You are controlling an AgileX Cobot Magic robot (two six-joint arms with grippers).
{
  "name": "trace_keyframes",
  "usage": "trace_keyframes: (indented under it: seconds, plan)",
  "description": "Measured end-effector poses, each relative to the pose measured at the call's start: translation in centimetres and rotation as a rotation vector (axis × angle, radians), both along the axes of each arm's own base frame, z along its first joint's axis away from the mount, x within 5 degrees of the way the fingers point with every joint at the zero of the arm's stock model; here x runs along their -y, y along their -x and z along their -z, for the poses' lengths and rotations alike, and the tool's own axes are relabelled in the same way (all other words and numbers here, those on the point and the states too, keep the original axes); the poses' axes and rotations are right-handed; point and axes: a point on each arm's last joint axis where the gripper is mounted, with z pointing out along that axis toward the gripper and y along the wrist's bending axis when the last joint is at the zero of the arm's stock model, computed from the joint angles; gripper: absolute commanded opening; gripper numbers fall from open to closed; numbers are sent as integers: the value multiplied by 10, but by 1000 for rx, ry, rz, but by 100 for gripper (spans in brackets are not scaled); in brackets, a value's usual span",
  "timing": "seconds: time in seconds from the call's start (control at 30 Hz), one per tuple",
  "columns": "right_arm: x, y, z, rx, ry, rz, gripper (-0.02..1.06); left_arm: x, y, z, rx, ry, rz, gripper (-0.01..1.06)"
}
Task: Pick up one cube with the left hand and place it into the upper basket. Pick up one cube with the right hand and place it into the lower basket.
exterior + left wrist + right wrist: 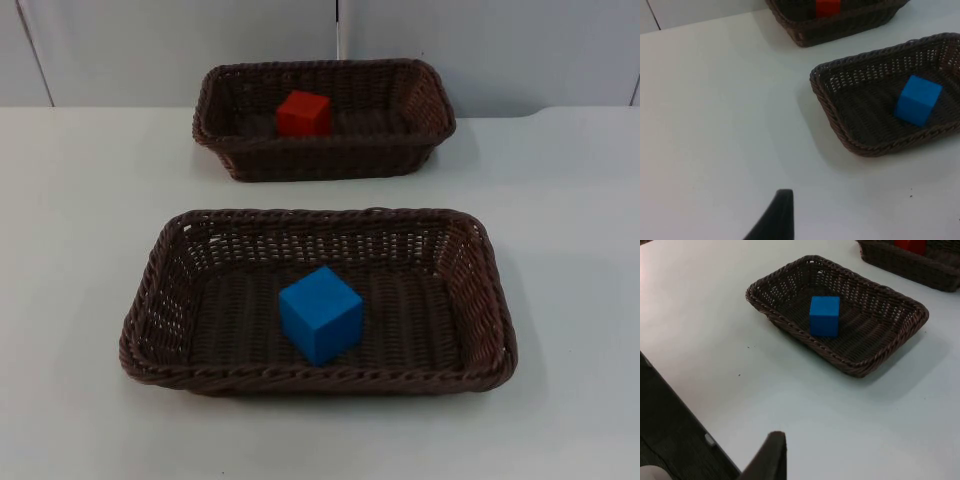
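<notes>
Judging from how things lie, both placements appear to be done: the red cube is seen resting on the floor of the upper basket, which stands near the far edge of the white table by the grey partition wall, and the blue cube is seen resting on the floor of the lower basket, which stands nearer the front edge. Neither cube is touched by anything, and each is set well inside its rim, the blue one slightly turned so that a corner faces forward. What remains, it is judged, is a clean retreat; this is best done by keeping both arms high and well apart from the wicker rims, so that no basket is nudged and no cube is tipped. In the left wrist view one black fingertip of the left gripper is seen above bare table, well apart from the lower basket's near corner; in the right wrist view one fingertip of the right gripper is seen close to the table's edge, likewise well apart from that basket. Nothing is held or touched by either gripper as far as can be seen, but how far the jaws are spread cannot be told, since the fingers are not shown as a pair.
</notes>
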Motion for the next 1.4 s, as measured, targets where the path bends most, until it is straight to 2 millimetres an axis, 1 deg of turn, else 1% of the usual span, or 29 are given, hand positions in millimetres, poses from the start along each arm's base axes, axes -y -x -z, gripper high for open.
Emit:
trace_keyframes:
  seconds: [0.3,0.6,0.9,1.4]
  plan:
    - [0,0,0,0,0,0,105,0,0,0,0,1,-17,105]
    - [0,0,0,0,0,0,105,1,-1,0,0,2,-185,105]
    - [0,0,0,0,0,0,105,2,-1,0,0,2,-290,105]
    - [0,0,0,-4,-4,3,105,2,-1,0,0,2,-306,105]
